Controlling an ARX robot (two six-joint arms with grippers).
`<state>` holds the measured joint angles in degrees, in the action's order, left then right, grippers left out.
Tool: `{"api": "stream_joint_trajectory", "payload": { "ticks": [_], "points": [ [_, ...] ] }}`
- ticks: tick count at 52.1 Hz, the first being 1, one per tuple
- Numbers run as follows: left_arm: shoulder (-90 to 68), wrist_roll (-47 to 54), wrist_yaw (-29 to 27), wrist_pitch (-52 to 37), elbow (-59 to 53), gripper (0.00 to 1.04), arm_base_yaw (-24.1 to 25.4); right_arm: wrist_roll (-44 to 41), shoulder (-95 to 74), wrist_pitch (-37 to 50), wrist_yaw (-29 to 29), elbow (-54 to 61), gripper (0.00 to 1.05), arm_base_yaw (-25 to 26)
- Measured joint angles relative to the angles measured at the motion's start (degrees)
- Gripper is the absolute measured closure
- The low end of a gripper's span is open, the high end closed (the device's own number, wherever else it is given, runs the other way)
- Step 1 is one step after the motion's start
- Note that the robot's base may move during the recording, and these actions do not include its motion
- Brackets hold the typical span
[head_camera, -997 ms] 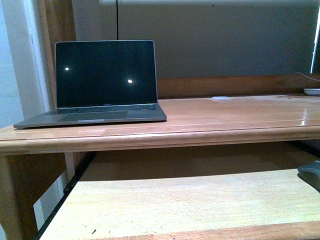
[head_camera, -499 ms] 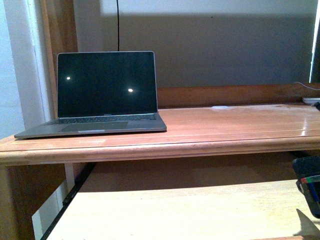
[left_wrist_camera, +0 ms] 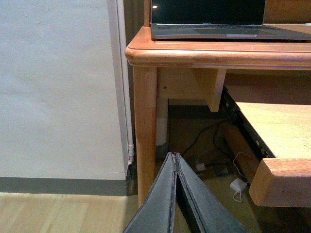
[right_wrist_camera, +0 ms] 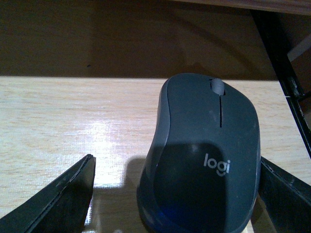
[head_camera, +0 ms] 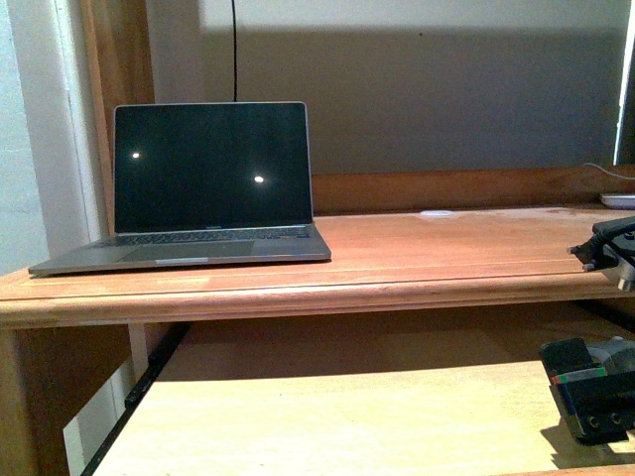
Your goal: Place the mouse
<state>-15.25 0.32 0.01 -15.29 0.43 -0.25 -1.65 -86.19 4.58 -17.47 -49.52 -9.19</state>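
The mouse (right_wrist_camera: 204, 155) is dark grey with a "logi" mark and a scroll wheel, and it lies on the pale wooden pull-out shelf (right_wrist_camera: 73, 126). My right gripper (right_wrist_camera: 176, 160) is open, with one finger (right_wrist_camera: 58, 199) well clear of the mouse's side and the other finger (right_wrist_camera: 286, 194) close against the opposite side. In the front view the right gripper (head_camera: 590, 402) sits low on the shelf at the far right, with a grey shape behind it that may be the mouse. My left gripper (left_wrist_camera: 174, 155) is shut and empty, low beside the desk's leg (left_wrist_camera: 146, 131).
An open laptop (head_camera: 208, 183) with a dark screen stands on the left of the wooden desk top (head_camera: 446, 248). A black arm part (head_camera: 607, 243) shows at the desk's right edge. Cables and a white adapter (left_wrist_camera: 238, 186) lie on the floor under the desk.
The front view shifted slightly earlier on, but has since stayed still. The right gripper has come into view at the lower right and moved left along the shelf, around the mouse. The laptop has not moved.
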Motion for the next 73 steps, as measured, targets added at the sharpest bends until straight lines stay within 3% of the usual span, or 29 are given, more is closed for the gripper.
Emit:
{"api": "stream_joint_trajectory", "payload": {
  "ticks": [11, 23, 27, 42, 52, 55, 61, 73],
  "points": [
    [2.7, 0.0, 0.0, 2.7, 0.0, 1.02, 0.0, 0.4, -1.4, 0.3, -0.1, -1.0, 0.07, 0.6],
    [5.7, 0.0, 0.0, 5.7, 0.0, 1.02, 0.0, 1.0, -2.2, 1.6, -0.1, -1.0, 0.39, 1.9],
    [10.4, 0.0, 0.0, 12.3, 0.0, 1.02, 0.0, 1.2, -2.0, 1.7, 0.3, -1.0, 0.48, 2.4],
    [14.9, 0.0, 0.0, 15.1, 0.0, 1.02, 0.0, 1.8, 8.6, -4.9, 6.7, 1.9, 0.49, 3.0],
    [14.9, 0.0, 0.0, 15.2, 0.0, 1.01, 0.0, 2.3, 17.3, -11.6, 8.3, -2.7, 0.49, -0.5],
    [14.9, 0.0, 0.0, 15.2, 0.0, 0.94, 0.0, 2.5, 15.7, -11.6, 6.7, -6.4, 0.49, -2.4],
    [14.9, 0.0, 0.0, 15.2, 0.0, 0.70, 0.0, 6.3, 4.9, -14.2, 1.2, -20.6, 0.49, -7.8],
    [14.9, 0.0, 0.0, 15.2, 0.0, 0.33, 0.0, 8.7, -18.6, -21.6, -8.5, -46.2, 0.49, -11.7]
  ]
}}
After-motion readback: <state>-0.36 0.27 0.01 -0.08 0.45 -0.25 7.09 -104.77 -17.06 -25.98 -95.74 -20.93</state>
